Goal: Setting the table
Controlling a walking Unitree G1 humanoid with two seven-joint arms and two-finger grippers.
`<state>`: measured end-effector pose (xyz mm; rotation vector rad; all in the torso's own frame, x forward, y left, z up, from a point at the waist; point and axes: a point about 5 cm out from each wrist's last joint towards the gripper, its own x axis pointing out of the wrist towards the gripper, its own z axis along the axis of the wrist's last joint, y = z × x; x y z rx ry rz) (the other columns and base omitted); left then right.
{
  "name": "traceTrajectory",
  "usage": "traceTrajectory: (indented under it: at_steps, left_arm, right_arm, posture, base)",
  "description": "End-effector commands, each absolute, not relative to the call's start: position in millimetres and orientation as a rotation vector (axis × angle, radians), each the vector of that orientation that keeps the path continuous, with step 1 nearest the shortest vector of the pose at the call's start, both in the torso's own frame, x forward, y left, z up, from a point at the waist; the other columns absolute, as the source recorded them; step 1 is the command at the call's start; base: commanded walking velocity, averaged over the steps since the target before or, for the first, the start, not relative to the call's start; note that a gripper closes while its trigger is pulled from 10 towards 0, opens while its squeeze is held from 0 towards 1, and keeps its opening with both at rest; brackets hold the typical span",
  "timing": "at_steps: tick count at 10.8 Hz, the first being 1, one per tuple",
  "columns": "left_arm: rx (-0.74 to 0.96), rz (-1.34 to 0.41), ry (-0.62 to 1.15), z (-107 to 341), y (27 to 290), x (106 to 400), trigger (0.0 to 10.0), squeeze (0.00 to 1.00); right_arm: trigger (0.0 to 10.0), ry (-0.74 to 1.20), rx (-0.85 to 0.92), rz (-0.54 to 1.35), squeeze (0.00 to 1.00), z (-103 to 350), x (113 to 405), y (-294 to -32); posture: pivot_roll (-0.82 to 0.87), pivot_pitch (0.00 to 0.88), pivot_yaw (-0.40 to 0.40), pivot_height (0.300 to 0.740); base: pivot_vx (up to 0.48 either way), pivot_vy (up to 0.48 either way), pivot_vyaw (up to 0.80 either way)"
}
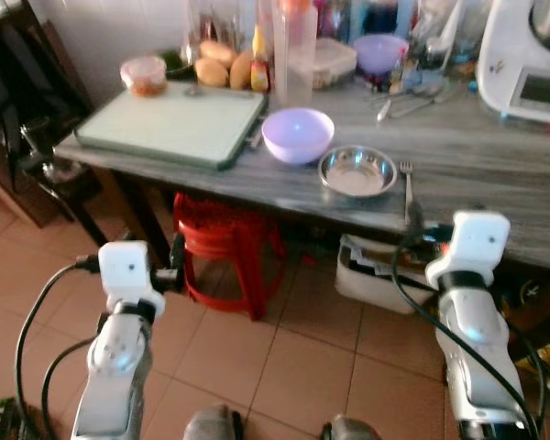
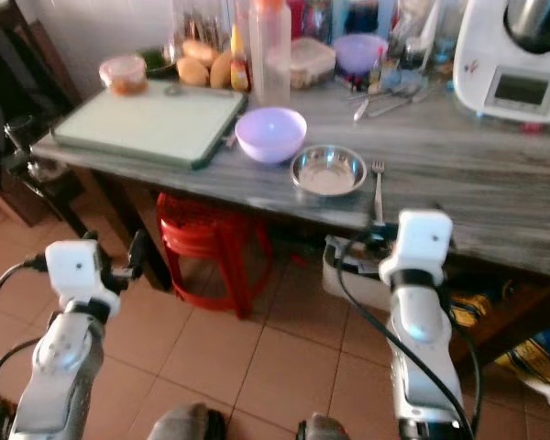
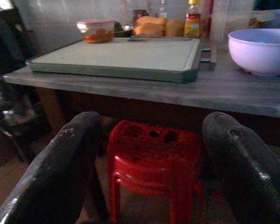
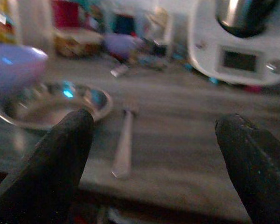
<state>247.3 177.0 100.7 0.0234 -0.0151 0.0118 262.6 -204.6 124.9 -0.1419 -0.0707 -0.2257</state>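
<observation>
A: From the head camera, what is lying on the grey table (image 1: 495, 174)?

B: A lavender bowl (image 1: 297, 134) is sitting near the front edge, and a steel dish (image 1: 357, 170) is resting just beside it on the robot's right. A fork (image 1: 407, 186) is lying right of the dish, its tines pointing toward the back. A pale green cutting board (image 1: 172, 124) is taking up the left end, and a white kitchen appliance (image 1: 528, 57) is standing at the far right. Bottles, mangoes and tubs are crowding the back.

A: And the arms?

B: Both are being held in front of the table edge. The left gripper (image 1: 176, 261) is hanging in front of a red plastic stool (image 1: 229, 246) under the table. The right gripper (image 1: 413, 222) is sitting at the table's front edge, close to the fork.

A: What is the left wrist camera showing?

B: The left gripper's two black fingers (image 3: 60, 172) are standing wide apart, holding nothing. Between them the red stool is showing, with the cutting board and lavender bowl above on the table.

A: And the right wrist camera?

B: It is blurred, but the right gripper's fingers (image 4: 56, 163) are spread wide and are gripping nothing. The fork is lying on the table between them, near the edge, the steel dish is sitting beside it, and the white appliance is standing behind.
</observation>
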Motion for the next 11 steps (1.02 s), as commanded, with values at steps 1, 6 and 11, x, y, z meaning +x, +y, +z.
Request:
traceTrajectory:
  at_steps: [1, 6, 11]
  left_arm:
    - [0.021, -0.006, -0.023, 102.5, 173.1, 250.4, 10.0, 0.0]
    - [-0.017, -0.086, 0.012, 92.7, 152.2, 253.0, 10.0, 0.0]
    - [-0.032, -0.077, 0.069, 79.6, 156.0, 247.2, 10.0, 0.0]
  right_arm:
    - [10.0, -0.053, -0.154, -0.254, 0.0, 122.2, 262.7, -205.2]
    - [10.0, -0.01, -0.048, -0.172, 0.94, 106.8, 257.7, -190.2]
    - [10.0, -0.012, -0.024, -0.151, 0.0, 107.6, 255.9, -188.1]
  posture:
    - [-0.04, 0.056, 0.032, 0.74]
    - [-0.06, 0.052, 0.04, 0.74]
    - [-0.07, 0.089, 0.039, 0.74]
  base:
    - [0.0, 0.0, 0.0]
    - [0.0, 0.0, 0.0]
    - [-0.051, 0.0, 0.0]
